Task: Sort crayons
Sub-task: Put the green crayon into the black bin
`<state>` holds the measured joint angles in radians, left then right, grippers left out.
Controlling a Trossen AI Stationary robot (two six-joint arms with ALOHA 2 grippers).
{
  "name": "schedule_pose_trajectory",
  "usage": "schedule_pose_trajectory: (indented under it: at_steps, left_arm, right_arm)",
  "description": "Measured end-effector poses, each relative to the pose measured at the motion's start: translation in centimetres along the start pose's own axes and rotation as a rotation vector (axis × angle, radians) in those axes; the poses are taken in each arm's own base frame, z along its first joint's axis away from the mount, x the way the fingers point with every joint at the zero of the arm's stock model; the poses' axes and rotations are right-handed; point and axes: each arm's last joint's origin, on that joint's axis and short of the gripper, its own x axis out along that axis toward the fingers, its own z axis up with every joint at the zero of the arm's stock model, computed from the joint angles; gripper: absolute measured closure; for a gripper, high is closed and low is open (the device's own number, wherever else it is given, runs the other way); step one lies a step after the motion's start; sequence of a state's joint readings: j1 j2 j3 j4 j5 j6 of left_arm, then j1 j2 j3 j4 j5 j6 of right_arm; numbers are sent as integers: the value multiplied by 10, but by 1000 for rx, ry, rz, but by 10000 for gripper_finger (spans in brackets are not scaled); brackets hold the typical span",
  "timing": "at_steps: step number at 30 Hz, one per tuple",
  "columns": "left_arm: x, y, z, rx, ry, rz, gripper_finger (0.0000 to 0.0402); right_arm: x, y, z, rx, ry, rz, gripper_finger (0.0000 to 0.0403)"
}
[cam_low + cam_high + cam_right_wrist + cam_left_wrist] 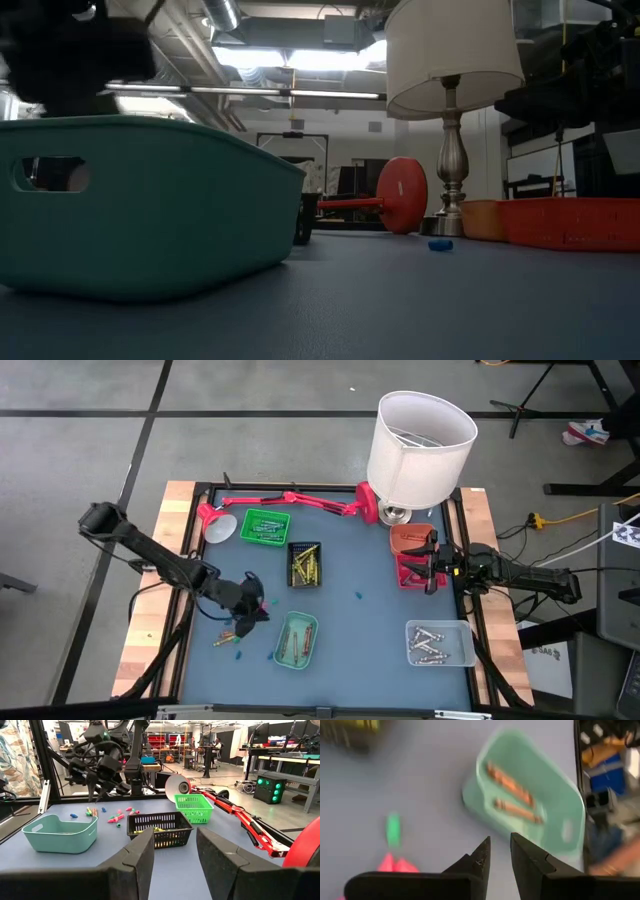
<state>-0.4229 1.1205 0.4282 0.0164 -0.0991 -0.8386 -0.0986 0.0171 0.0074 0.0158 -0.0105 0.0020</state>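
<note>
Currently, step in hand: picking from the loose pile; the table is being read as a clock from above, 12 at the far edge.

1. Loose crayons [116, 818]: pink, green, blue and orange sticks are lying scattered at about 8 o'clock, near the front-left corner, not yet sorted.
2. Teal tray [555, 795]: sitting at 6 o'clock, just beside the pile, and carrying orange crayons [512, 782].
3. Clear tray [460, 652]: sitting at 4 o'clock and holding silvery crayons.
4. Left gripper [500, 842]: hovering over the pile's edge at 8 o'clock, between pile and teal tray; its fingers are standing a narrow gap apart, with nothing showing between them.
5. Single blue crayon [358, 596]: lying alone near the centre.
6. Black basket [305, 547]: standing just past centre towards 11 o'clock and keeping the yellow crayons.
7. Right gripper [172, 845]: waiting at 3 o'clock over the red basket [408, 578], fingers partly open and empty.
8. Green basket [245, 525]: standing at 11 o'clock and holding green sticks.
9. Table lamp [420, 445]: standing at 1 o'clock.

Next move, as judged: the left gripper is needing to settle over one stick, line its fingers across it, pinch, then carry it to the tray of matching colour.
</note>
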Motion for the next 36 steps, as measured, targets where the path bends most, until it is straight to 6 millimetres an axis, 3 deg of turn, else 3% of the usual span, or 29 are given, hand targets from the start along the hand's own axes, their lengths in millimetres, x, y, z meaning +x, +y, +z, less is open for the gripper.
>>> schedule_pose_trajectory:
  at_steps: [8,12,20,29,36]
  left_arm:
    - [-17,1,-28,-364,526,-72,341]
    - [-22,0,-43,-427,650,7,341]
    - [-28,-7,-63,-447,678,104,341]
    - [-31,-11,-71,-357,533,145,341]
    - [-35,-15,-80,-317,554,135,341]
  right_arm:
    - [0,0,0,0,0,1,255]
    - [0,0,0,0,0,0,255]
    - [0,0,0,0,0,0,255]
    - [0,0,0,0,0,0,255]
    - [0,0,0,0,0,0,255]
